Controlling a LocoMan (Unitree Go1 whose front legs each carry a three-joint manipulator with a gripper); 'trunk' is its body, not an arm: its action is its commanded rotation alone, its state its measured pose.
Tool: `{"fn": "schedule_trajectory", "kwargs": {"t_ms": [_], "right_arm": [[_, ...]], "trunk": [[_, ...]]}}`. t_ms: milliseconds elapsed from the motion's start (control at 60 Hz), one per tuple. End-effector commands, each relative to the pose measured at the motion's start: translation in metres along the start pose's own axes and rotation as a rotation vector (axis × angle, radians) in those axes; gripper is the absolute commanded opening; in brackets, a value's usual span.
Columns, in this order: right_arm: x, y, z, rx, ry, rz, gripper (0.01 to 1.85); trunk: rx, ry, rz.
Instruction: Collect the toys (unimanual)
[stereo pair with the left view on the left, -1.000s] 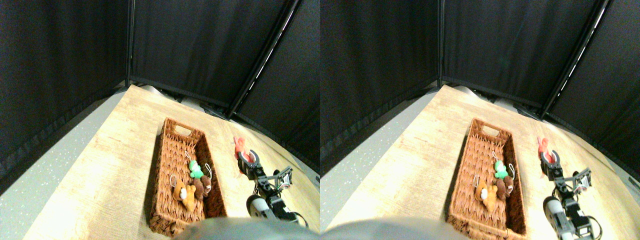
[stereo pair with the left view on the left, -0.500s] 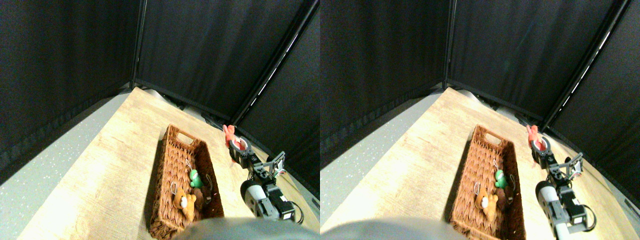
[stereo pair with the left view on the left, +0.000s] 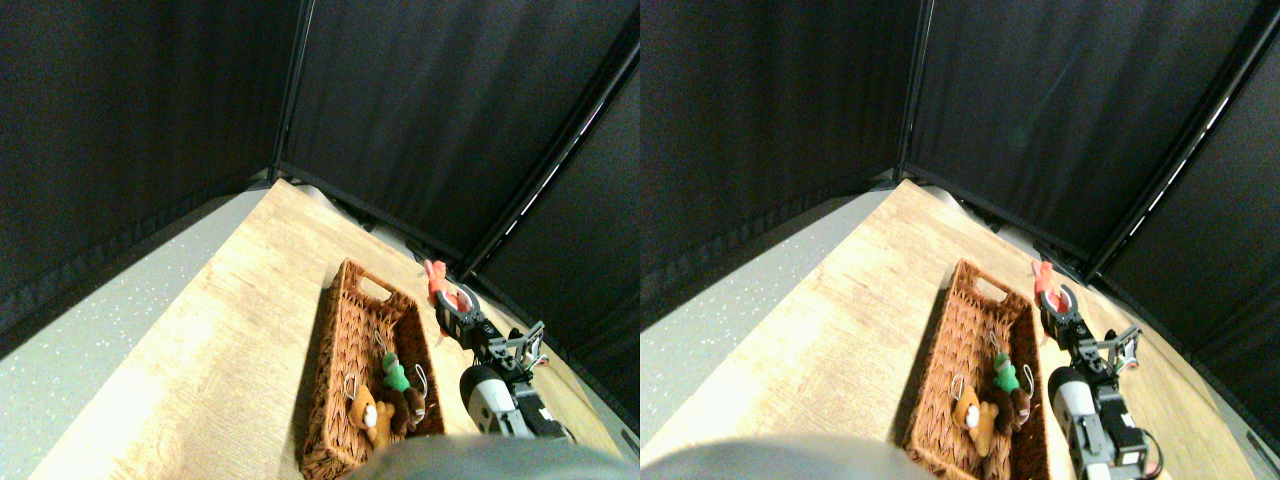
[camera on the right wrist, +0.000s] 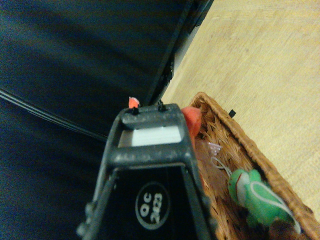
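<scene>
My right gripper (stereo pair with the left view on the left: 450, 300) is shut on a red plush toy (stereo pair with the left view on the left: 435, 279) and holds it in the air by the far right rim of the brown wicker basket (stereo pair with the left view on the left: 335, 330). In the wrist view the red toy (camera on the right wrist: 193, 120) peeks out past the dark jaw frame, above the basket's (camera on the right wrist: 235, 131) end. Inside the basket lie a green toy (stereo pair with the left view on the left: 397, 373), an orange toy (stereo pair with the left view on the left: 368, 417) and a brown toy (stereo pair with the left view on the left: 411, 400). The wrist view also shows the green toy (camera on the right wrist: 252, 194) with its white string loop.
The basket stands on a light wooden tabletop (stereo pair with the left view on the left: 250, 300). Black curtain walls (stereo pair with the left view on the left: 420, 110) with dark poles close off the back and right. A grey speckled floor (stereo pair with the left view on the left: 90, 320) runs along the table's left edge.
The gripper has risen off the table with the red toy and moved left, up to the basket's right rim. The camera has shifted as well.
</scene>
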Motion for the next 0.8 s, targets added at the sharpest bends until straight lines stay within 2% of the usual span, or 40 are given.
{"fn": "schedule_trajectory", "kwargs": {"t_ms": [17,283,367,433,483,567,583,633,717,800], "right_arm": [[0.000,0.005,-0.002,0.020,-0.004,0.024,0.06],[0.004,0.004,-0.007,0.000,-0.011,0.017,0.06],[0.003,0.004,-0.007,0.013,-0.037,0.004,0.06],[0.004,0.004,-0.006,0.059,-0.004,0.009,0.06],[0.004,0.005,-0.006,0.064,-0.007,0.003,0.14],[0.004,0.006,-0.003,0.055,-0.012,-0.024,0.57],[0.004,0.006,-0.003,0.055,-0.012,-0.024,0.57],[0.003,0.006,-0.001,0.035,-0.019,-0.033,0.78],[0.003,0.007,0.004,0.017,-0.033,-0.024,0.88],[0.003,0.007,0.009,-0.011,-0.058,-0.003,0.89]], "trunk": [[-0.005,0.007,0.019],[-0.006,0.009,0.019],[-0.005,0.009,0.019],[-0.004,0.010,0.019],[-0.004,0.010,0.019],[-0.004,0.010,0.019],[0.001,0.010,0.016],[0.001,0.010,0.016],[0.001,0.009,0.013],[0.001,0.009,0.013]]}}
